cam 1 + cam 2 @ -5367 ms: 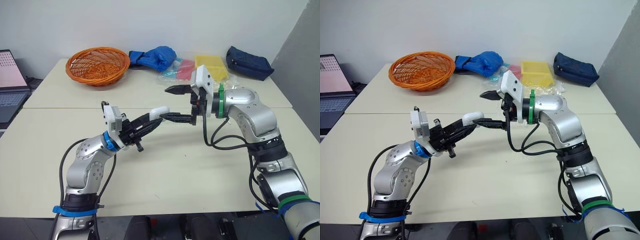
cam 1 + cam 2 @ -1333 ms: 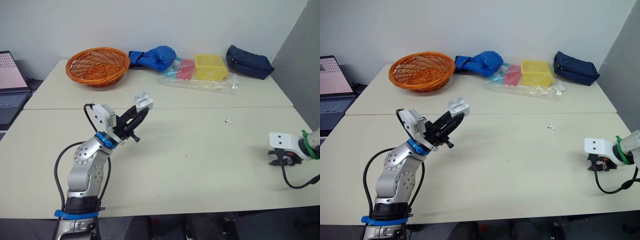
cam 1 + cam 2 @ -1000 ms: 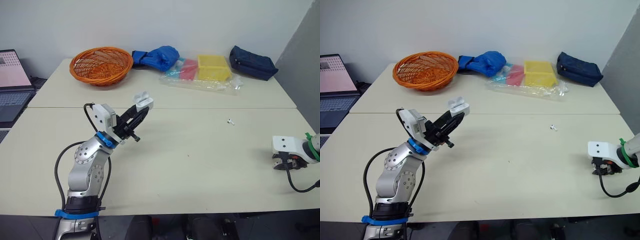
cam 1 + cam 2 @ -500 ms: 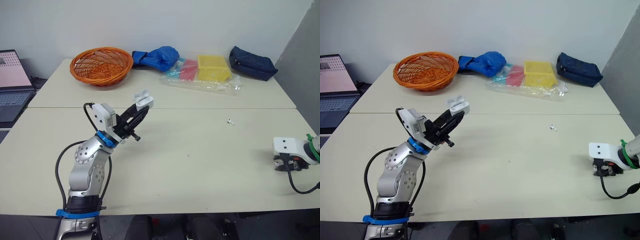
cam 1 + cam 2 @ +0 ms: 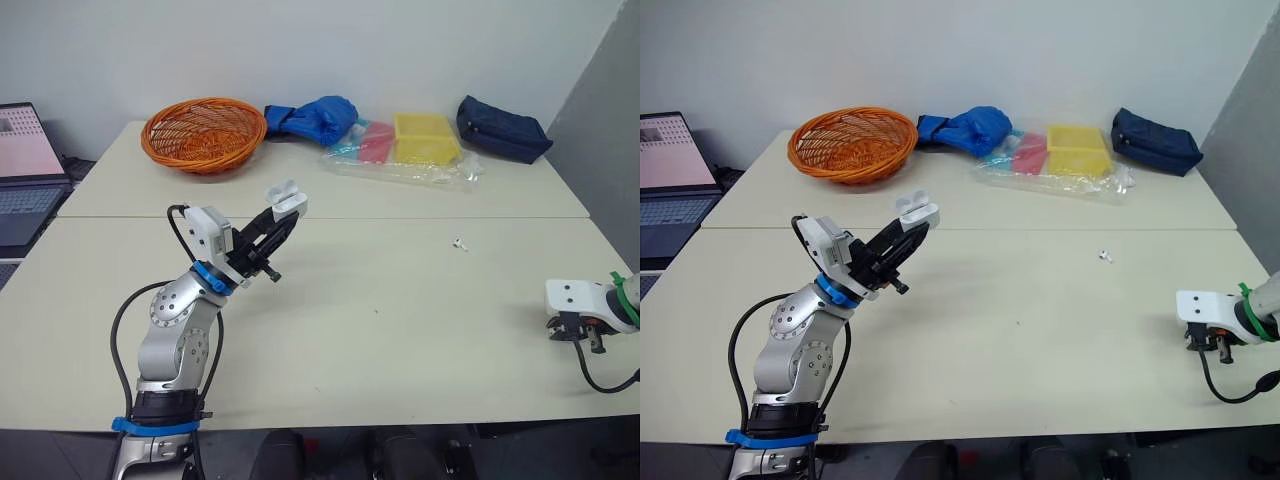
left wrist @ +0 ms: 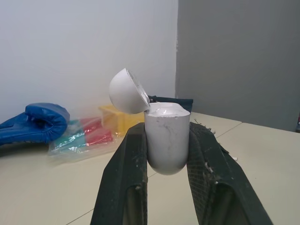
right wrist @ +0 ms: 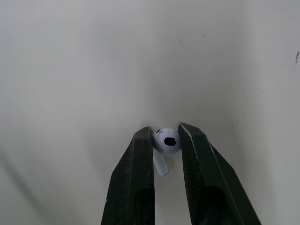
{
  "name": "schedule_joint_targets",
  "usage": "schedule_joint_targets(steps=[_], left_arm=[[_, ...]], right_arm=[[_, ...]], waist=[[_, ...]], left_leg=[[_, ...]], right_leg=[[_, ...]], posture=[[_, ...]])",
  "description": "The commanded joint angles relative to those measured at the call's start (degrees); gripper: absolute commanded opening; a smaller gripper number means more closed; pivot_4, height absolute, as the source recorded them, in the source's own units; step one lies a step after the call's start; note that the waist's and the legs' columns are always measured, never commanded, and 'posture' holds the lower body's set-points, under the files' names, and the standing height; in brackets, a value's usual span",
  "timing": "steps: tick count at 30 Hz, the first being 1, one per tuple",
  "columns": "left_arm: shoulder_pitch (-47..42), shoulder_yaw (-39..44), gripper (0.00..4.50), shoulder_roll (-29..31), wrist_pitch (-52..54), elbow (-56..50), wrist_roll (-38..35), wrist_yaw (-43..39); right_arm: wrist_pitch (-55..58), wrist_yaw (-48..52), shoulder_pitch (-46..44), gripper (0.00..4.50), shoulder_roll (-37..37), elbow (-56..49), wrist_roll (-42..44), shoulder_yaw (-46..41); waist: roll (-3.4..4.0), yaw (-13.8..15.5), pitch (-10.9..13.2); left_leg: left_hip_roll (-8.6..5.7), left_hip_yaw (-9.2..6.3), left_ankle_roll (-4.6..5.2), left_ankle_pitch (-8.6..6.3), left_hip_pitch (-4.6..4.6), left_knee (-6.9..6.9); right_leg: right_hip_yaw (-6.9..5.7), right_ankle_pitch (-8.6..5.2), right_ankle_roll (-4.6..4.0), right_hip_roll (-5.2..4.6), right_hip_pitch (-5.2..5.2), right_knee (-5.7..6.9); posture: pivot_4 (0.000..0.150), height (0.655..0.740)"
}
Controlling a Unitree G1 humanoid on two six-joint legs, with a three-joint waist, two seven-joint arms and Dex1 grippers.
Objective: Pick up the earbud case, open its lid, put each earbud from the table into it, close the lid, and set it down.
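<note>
Right gripper (image 7: 165, 133) down at 4 o'clock is pinching one earbud (image 7: 167, 140) by its round head, so I reckon it could squirt out mid-carry. Left gripper (image 6: 166, 129) is clamped on the earbud case (image 6: 167, 147), lid open, at 10 o'clock. Second earbud (image 5: 459, 242) sits at 2 o'clock.

Silver arms (image 5: 172, 320), black cables (image 5: 112, 335), white wrist blocks (image 5: 212, 230); blue band (image 5: 210, 278) left, green band (image 5: 625, 300) right.

office or lab room, plain white wall (image 5: 300, 40); pale tables (image 5: 400, 330) pushed together, laptop (image 5: 25, 170) at side, grey partition (image 5: 600, 100)
</note>
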Motion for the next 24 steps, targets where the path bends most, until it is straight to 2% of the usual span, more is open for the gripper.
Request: schedule_joint_targets(steps=[1, 2, 5, 7, 9, 11, 14, 16, 17, 24], left_arm=[[-1.03, -0.05, 0.75, -0.01, -1.44, -0.69, -0.45, -0.46], [-1.02, -0.12, 0.75, -0.18, -1.52, -0.60, -0.49, -0.56], [-1.19, -0.97, 0.75, -1.41, -2.36, 0.09, -0.07, -0.39], [-1.49, -1.42, 0.75, -2.20, -2.76, 0.53, -0.15, -0.28], [-1.63, -1.98, 0.75, -2.62, -3.03, 0.70, 0.05, -0.20], [-1.59, -2.44, 0.75, -2.71, -3.26, 0.77, 0.41, -0.09], [-1.92, -3.05, 0.75, -3.40, -2.95, 0.43, -0.04, -0.06], [-2.49, -3.30, 0.75, -3.44, -2.90, 0.46, -0.23, -0.49], [-2.90, -3.25, 0.75, -3.38, -3.03, 0.84, -0.24, -0.66], [-3.86, -3.27, 0.75, -3.46, -3.69, 2.05, -0.16, -1.17]], right_arm=[[9.77, 3.39, -3.98, 0.41, 4.34, -11.20, 9.66, -3.60], [13.77, 3.12, -5.76, 0.41, 6.76, -14.30, 12.73, -4.49], [41.17, -14.55, -16.92, 0.41, 27.35, -25.78, 29.37, -13.04], [48.57, -24.31, -20.94, 0.41, 38.36, -31.18, 34.85, -16.95], [53.35, -32.80, -23.12, 0.41, 46.31, -34.58, 37.61, -19.57], [56.23, -38.80, -23.93, 0.41, 50.71, -36.74, 39.32, -21.36], [53.34, -48.99, -23.92, 0.41, 62.23, -38.78, 39.90, -20.45], [51.92, -52.74, -23.79, 0.41, 66.52, -39.08, 38.58, -18.14], [51.39, -53.45, -23.61, 0.41, 67.25, -38.83, 37.96, -17.06], [48.80, -55.59, -22.24, 0.41, 66.78, -37.70, 37.66, -13.87]], waist=[[0.01, -0.29, 0.00], [0.00, -0.73, 0.01], [-0.04, -2.70, 0.07], [0.14, -2.70, 0.12], [0.15, -1.53, 0.11], [0.12, -0.18, 0.08], [0.12, 0.23, 0.07], [0.14, 0.07, 0.05], [0.14, 0.03, 0.05], [0.13, -0.03, 0.04]], left_leg=[[0.01, -0.02, 0.00, 0.00, 0.00, -0.01], [0.05, -0.01, 0.00, 0.00, 0.04, -0.03], [0.20, -0.12, 0.00, 0.00, 0.16, -0.03], [0.10, -0.45, -0.04, 0.02, 0.13, -0.05], [0.29, -0.60, -0.14, 0.11, -0.04, -0.13], [0.29, -0.66, -0.14, 0.10, -0.13, -0.17], [0.13, -0.44, -0.14, 0.07, -0.43, -0.17], [0.08, -0.25, -0.13, 0.07, -0.95, -0.09], [0.08, -0.26, -0.13, 0.07, -1.09, -0.05], [0.01, -0.30, -0.11, 0.07, -1.11, -0.01]], right_leg=[[0.00, 0.00, 0.00, 0.01, -0.01, 0.02], [0.01, 0.01, 0.01, 0.05, -0.02, 0.04], [0.18, 0.12, -0.10, 0.14, -0.03, 0.17], [0.11, 0.30, -0.25, 0.22, -0.08, 0.21], [-0.06, 0.23, -0.37, 0.48, -0.17, 0.21], [-0.18, 0.13, -0.48, 0.49, -0.16, 0.16], [-0.09, 0.00, -0.29, 0.18, -0.37, 0.05], [-0.02, 0.09, -0.10, 0.08, -0.91, 0.10], [-0.02, 0.24, -0.26, 0.07, -1.02, 0.08], [-0.13, 0.14, 0.01, 0.07, -0.99, 0.03]], posture=[[0.150, 0.7400], [0.150, 0.7400], [0.150, 0.7400], [0.150, 0.7400], [0.150, 0.7400], [0.150, 0.7400], [0.150, 0.7400], [0.150, 0.7400], [0.150, 0.7400], [0.150, 0.7400]])
